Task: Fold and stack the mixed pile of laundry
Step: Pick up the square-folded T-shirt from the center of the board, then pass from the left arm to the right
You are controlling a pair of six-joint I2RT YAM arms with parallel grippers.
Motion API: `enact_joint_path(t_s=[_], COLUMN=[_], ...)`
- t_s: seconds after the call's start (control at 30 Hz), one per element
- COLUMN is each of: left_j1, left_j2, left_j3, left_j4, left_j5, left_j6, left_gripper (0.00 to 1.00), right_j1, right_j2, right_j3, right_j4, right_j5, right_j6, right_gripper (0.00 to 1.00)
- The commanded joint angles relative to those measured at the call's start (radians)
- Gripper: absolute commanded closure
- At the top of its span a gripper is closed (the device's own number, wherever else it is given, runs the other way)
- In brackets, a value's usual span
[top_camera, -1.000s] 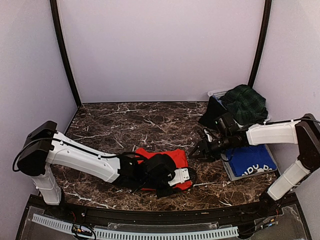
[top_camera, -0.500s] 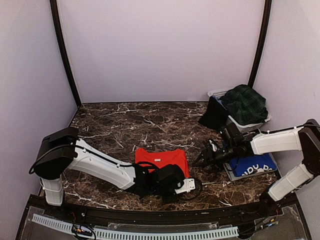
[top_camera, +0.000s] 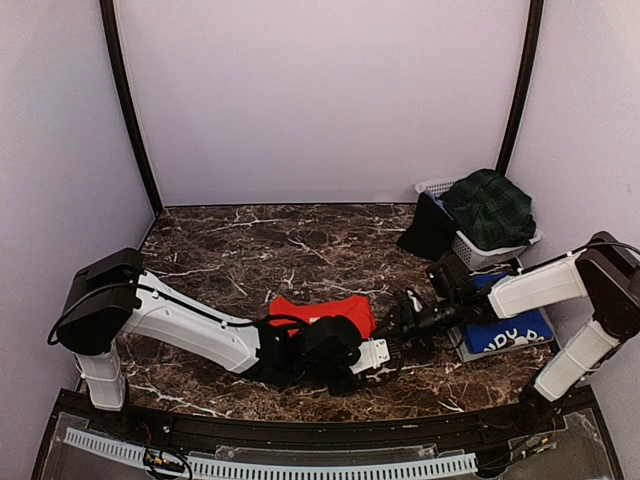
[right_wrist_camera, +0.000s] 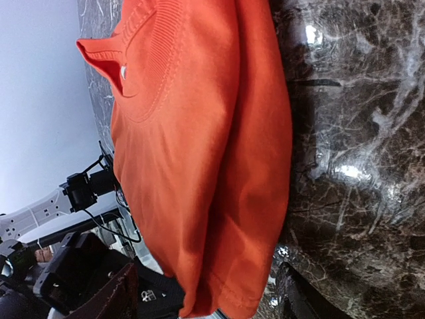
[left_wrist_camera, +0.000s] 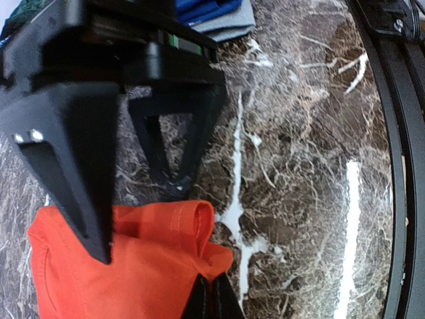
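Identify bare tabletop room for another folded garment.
Free: dark marble tabletop between back wall, bright red-orange T-shirt and white slotted plastic basket. Crowded: left gripper and right gripper at the shirt's right edge; royal blue T-shirt further right.

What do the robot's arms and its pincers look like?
The left arm and right arm have smooth white shells with bulky black joints and thin black cables alongside. The right pincer is black, with two wedge-shaped fingers, one showing a triangular cut-out. The left pincer has two slim dark fingers.
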Motion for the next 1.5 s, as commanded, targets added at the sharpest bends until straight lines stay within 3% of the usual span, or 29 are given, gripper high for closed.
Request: enact_joint_path(t_s=[0.0,0.13,0.27,0.57,0.8,0.87,0.93,1.07,1.17,1.23,1.4,1.47], left_j1=[0.010,0.012,0.012,0.011,0.002,0.001,0.001,0.000,0.000,0.000,0.000,0.000], left_j2=[-0.073,-0.074,-0.080,-0.115,-0.131,-0.130,-0.131,-0.135,-0.142,-0.146,-0.183,-0.196], left_j3=[-0.010,-0.008,-0.013,-0.068,-0.107,-0.110,-0.114,-0.123,-0.120,-0.099,-0.123,-0.145], left_j4=[0.079,0.088,0.106,0.150,0.172,0.174,0.180,0.184,0.160,0.101,0.083,0.105], left_j5=[0.001,0.003,0.017,0.054,0.077,0.073,0.068,0.069,0.056,0.036,0.039,0.036], left_j6=[-0.016,-0.012,-0.010,-0.002,0.019,0.023,0.025,0.020,-0.004,-0.034,-0.067,-0.073], left_gripper=[1.00,1.00,1.00,1.00,1.00,1.00,1.00,0.99,0.90,0.78,0.37,0.33], right_j1=[0.016,0.018,0.023,0.052,0.052,0.053,0.054,0.055,0.055,0.052,0.038,0.032], right_j2=[0.026,0.022,0.066,0.232,0.302,0.322,0.333,0.298,0.216,0.153,0.009,-0.050], right_j3=[0.011,0.023,0.024,0.056,0.123,0.140,0.155,0.195,0.232,0.252,0.273,0.279], right_j4=[0.062,0.014,0.100,0.353,0.332,0.330,0.299,0.099,-0.120,-0.254,-0.524,-0.623], right_j5=[-0.006,0.018,-0.004,-0.100,-0.100,-0.110,-0.108,-0.063,0.027,0.077,0.172,0.214], right_j6=[0.053,0.051,0.095,0.243,0.229,0.225,0.205,0.081,-0.043,-0.110,-0.227,-0.257], right_gripper=[0.32,0.27,0.29,0.49,0.61,0.67,0.81,1.00,1.00,1.00,1.00,1.00])
